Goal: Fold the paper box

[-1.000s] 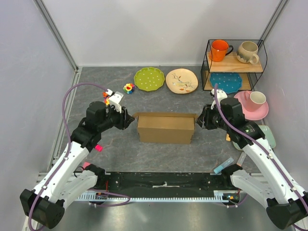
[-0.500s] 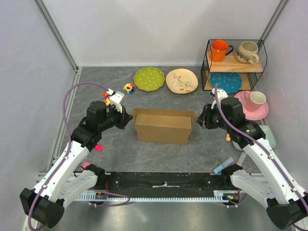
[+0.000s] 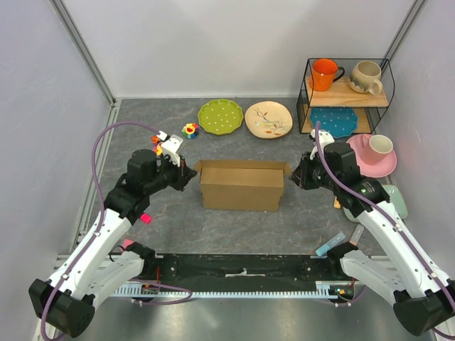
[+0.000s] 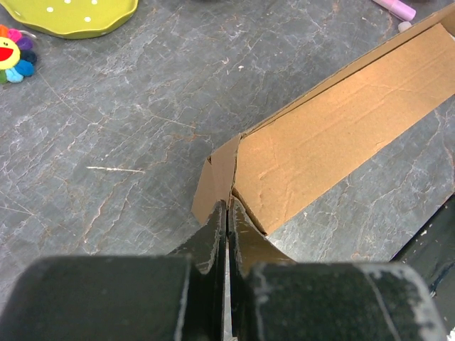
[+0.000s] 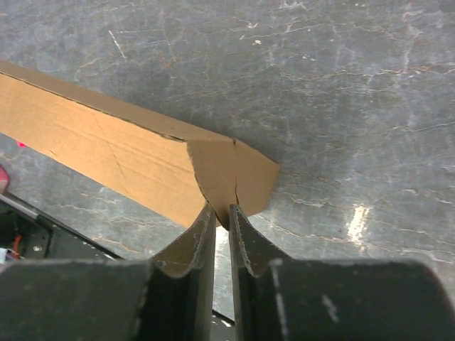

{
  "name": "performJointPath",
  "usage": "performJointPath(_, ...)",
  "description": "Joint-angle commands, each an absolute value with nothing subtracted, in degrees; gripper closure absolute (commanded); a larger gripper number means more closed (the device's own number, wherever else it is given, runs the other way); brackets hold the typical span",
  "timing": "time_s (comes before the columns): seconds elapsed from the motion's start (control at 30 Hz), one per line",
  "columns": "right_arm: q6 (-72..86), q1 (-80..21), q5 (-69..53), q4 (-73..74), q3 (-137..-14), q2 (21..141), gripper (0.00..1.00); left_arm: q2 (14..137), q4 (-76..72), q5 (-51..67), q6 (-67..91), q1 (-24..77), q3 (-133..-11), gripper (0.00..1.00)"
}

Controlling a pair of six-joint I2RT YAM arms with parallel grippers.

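The paper box (image 3: pixel 242 186) is a brown cardboard piece lying mid-table as a long shallow shape, with its front wall facing me. My left gripper (image 3: pixel 190 177) is at its left end, shut on the small end flap (image 4: pixel 217 174); the fingers (image 4: pixel 213 238) are pressed together with the flap's edge between them (image 4: pixel 227 207). My right gripper (image 3: pixel 291 177) is at the right end. Its jaws are nearly together, and the lower corner of the right end flap (image 5: pixel 234 174) is pinched between the tips (image 5: pixel 222 212). The long wall (image 5: pixel 106 149) runs off to the left.
A green plate (image 3: pixel 220 116), a beige plate (image 3: pixel 268 118) and a small flower toy (image 3: pixel 190 130) lie behind the box. A wire rack (image 3: pixel 307 96) at the back right holds two mugs and a blue plate. A pink plate with a cup (image 3: pixel 373 153) is beside the right arm.
My left gripper has shut on the left end flap. The right jaws have narrowed onto the right flap. The box has shifted slightly to the left and away from me.
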State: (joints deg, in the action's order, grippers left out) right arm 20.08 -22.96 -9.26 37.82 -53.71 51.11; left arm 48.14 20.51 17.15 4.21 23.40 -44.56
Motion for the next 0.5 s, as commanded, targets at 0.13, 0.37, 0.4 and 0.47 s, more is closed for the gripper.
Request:
performJointPath(0.13,27.0,-23.4,-14.0,34.0,-55.2,53.1,0.91,48.6,16.5,19.5,6.2,23.7,-45.0,0.98)
performJointPath(0.37,30.2,-23.4,-15.3,33.1,-55.1,54.1,0.98,49.0,16.1,19.4,6.0,23.7,-44.6,0.98)
performJointPath(0.4,30.8,-23.4,-14.9,33.1,-55.0,54.1,0.99,49.1,16.0,19.3,6.0,23.7,-44.5,0.98)
performJointPath(0.47,31.4,-23.4,-15.1,33.1,-55.0,54.4,1.00,49.2,15.7,19.4,5.9,23.7,-44.3,0.98)
